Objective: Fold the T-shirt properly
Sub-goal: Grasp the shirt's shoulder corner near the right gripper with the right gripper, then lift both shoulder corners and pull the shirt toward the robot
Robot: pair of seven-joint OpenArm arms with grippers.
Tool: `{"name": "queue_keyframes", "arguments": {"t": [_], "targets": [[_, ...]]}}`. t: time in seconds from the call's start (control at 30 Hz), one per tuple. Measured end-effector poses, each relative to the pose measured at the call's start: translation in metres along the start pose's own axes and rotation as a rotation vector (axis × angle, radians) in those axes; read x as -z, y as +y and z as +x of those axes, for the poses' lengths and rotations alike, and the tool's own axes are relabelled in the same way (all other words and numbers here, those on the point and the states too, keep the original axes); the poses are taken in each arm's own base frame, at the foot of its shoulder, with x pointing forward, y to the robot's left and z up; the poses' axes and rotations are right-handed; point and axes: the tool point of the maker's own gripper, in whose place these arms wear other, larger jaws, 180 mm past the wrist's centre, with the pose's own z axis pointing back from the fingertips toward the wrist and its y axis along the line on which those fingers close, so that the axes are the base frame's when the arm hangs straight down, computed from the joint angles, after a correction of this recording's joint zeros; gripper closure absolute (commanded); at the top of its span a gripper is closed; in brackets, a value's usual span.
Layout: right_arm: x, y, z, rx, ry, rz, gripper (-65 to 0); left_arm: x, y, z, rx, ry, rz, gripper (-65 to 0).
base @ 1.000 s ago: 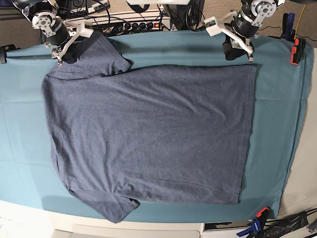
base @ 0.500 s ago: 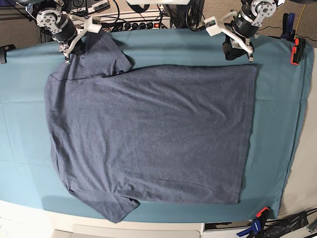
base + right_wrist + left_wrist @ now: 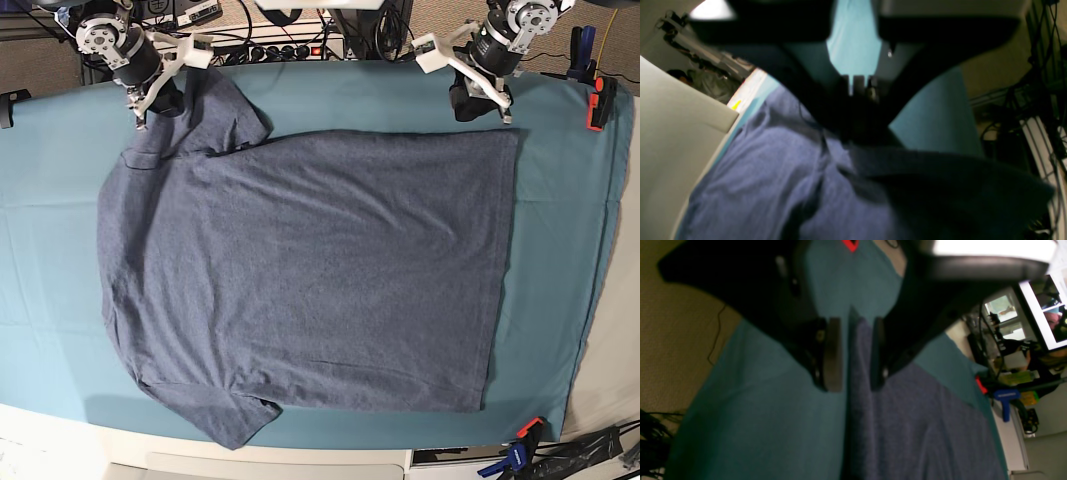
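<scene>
The slate blue-grey T-shirt point(image 3: 300, 270) lies flat, plain side up, on the teal table cloth point(image 3: 50, 220), neck end toward the left. My right gripper point(image 3: 160, 100) sits at the far-left sleeve, shut on the fabric. In the right wrist view the closed fingertips point(image 3: 857, 133) pinch the T-shirt point(image 3: 773, 183), which bunches up beneath them. My left gripper point(image 3: 468, 102) hovers at the far-right hem corner. In the left wrist view its fingers point(image 3: 833, 353) stand apart, and the T-shirt's point(image 3: 907, 426) edge runs below the gap of the left gripper point(image 3: 855, 355).
Red clamps point(image 3: 598, 100) hold the cloth at the far right edge. A blue and red clamp point(image 3: 518, 452) grips the near edge, and a black one point(image 3: 12, 105) the left edge. A power strip and cables point(image 3: 280, 48) lie behind the table.
My right gripper has closed on the sleeve and moved right and toward the back, dragging the shirt's left side with it. The left arm has not moved.
</scene>
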Motion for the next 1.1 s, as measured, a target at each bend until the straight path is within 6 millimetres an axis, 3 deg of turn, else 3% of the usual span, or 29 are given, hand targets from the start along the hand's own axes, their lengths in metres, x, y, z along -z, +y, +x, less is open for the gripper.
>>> {"name": "queue_keyframes", "arguments": {"t": [0.2, 0.33, 0.53, 0.9, 0.97, 1.07, 1.1], "targets": [[0.0, -0.001, 0.0, 0.002, 0.001, -0.004, 0.0, 0.006, 0.001, -0.005, 0.011, 0.009, 0.005, -16.4], [0.0, -0.001, 0.0, 0.002, 0.001, -0.006, 0.0, 0.022, -0.008, -0.032, 0.049, 0.072, -0.016, -16.4], [0.001, 0.0, 0.003, 0.03, 0.008, -0.012, 0.0, 0.044, 0.003, -0.062, 0.088, 0.131, 0.034, -19.4], [0.001, 0.0, 0.003, 0.031, 0.009, -0.012, 0.0, 0.055, 0.018, -0.065, 0.048, 0.128, 0.052, -19.3], [0.001, 0.0, 0.004, 0.032, 0.009, -0.013, 0.0, 0.055, 0.019, -0.065, 0.039, 0.128, 0.05, -15.7], [0.001, 0.0, 0.003, 0.032, 0.009, -0.013, 0.0, 0.056, 0.014, -0.065, 0.036, 0.128, 0.029, 0.0], [0.001, 0.0, 0.004, 0.031, 0.009, -0.012, 0.0, 0.056, 0.013, -0.065, 0.035, 0.129, 0.026, 0.0]]}}
